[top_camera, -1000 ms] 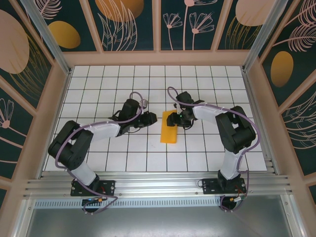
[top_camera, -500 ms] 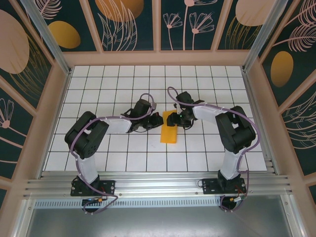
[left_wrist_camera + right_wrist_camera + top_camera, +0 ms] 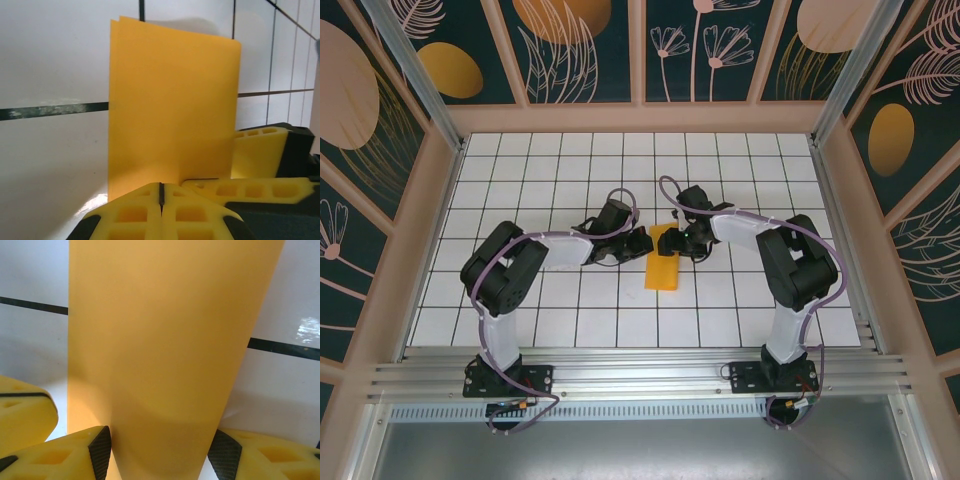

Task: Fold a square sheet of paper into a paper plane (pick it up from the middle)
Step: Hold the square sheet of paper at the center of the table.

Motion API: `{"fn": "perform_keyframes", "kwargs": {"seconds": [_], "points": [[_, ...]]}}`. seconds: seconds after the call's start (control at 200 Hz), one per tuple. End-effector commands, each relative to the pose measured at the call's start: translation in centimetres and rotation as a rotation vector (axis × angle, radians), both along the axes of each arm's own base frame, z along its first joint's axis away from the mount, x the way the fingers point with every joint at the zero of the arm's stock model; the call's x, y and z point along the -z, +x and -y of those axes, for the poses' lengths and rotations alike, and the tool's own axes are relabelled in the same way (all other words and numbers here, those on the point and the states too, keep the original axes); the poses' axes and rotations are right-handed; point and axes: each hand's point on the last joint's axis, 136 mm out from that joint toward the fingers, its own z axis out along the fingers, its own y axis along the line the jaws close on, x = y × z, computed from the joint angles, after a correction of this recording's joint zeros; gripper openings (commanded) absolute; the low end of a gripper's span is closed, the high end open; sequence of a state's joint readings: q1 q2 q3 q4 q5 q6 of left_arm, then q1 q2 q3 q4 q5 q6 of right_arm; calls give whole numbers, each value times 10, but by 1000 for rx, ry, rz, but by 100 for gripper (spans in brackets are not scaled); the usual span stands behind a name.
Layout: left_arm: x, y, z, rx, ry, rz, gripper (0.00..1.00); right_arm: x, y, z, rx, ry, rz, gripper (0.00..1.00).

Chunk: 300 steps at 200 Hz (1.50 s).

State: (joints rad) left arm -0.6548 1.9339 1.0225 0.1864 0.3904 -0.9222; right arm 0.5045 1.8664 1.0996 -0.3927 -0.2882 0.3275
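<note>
From above: sheet of paper flat on the white grid table at centre frame, folded to a narrow orange-yellow rectangle, long side running up-frame with a slight lean right. Left arm up from its base at lower left, elbow doubled back high, forearm stretched right and low across the tiles toward the strip. Left gripper at the strip's upper left side, jaws pressed together. In the left wrist view, yellow fingertips meeting at a thin dark seam at bottom centre, hard against the near edge of the paper; cannot tell whether any paper is caught in that seam. Two layers showing at the paper's upper left corner in that same view. Right arm up from lower right, elbow bent at mid right, forearm angled left and up-frame, wrist turned down onto the strip's upper end. Right gripper near the left one, jaws spread. In the right wrist view, one fingertip at lower left and the other at lower right, flanking the strip, paper running up-frame between them. Grippers facing each other across the strip's upper end, a finger of each visible in the other's wrist view.
</note>
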Motion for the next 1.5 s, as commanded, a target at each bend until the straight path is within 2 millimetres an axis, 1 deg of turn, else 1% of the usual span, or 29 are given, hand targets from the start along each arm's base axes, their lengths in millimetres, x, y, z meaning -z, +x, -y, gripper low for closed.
{"fn": "perform_keyframes", "kwargs": {"seconds": [0.0, 0.25, 0.535, 0.686, 0.771, 0.856, 0.916, 0.966, 1.021, 1.061, 1.131, 1.186, 1.236, 1.296, 1.361, 1.496], "points": [[9, -1, 2, 3, 36, -31, 0, 67, -25, 33, 17, -168, -115, 61], [19, -7, 8, 25, 65, -49, 0, 68, -25, 34, 19, -171, -117, 61], [36, -12, -5, 4, 140, -72, 0, 67, -24, 35, 22, -176, -118, 62], [41, -13, -6, 6, 150, -79, 0, 61, -20, 32, 32, -166, -106, 62], [43, -14, -6, 8, 153, -81, 0, 42, -8, 26, 59, -127, -62, 63], [45, -15, -7, 10, 156, -85, 0, 8, 9, 20, 104, -62, 18, 65], [47, -16, -7, 12, 157, -86, 0, -19, 21, 21, 149, -7, 77, 65], [47, -16, -7, 12, 156, -87, 0, -39, 28, 23, 189, 43, 119, 66], [49, -17, -8, 12, 158, -90, 0, -58, 30, 23, 215, 129, 146, 65], [48, -17, -8, 12, 157, -89, 0, -68, 30, 21, 228, 191, 157, 63], [48, -17, -8, 11, 158, -89, 0, -80, 26, 16, 226, 267, 162, 51], [49, -17, -9, 11, 159, -88, 0, -83, 24, 13, 220, 289, 158, 38], [49, -17, -8, 12, 159, -88, 0, -85, 19, 6, 192, 336, 140, 27], [50, -18, -9, 12, 161, -91, 0, -85, 12, -3, 180, 404, 106, 17], [49, -18, -9, 13, 162, -89, 0, -83, 4, -13, 153, 476, 68, 13], [51, -19, -10, 14, 165, -93, 0, -66, -5, -11, 156, 460, 25, 12]]}}
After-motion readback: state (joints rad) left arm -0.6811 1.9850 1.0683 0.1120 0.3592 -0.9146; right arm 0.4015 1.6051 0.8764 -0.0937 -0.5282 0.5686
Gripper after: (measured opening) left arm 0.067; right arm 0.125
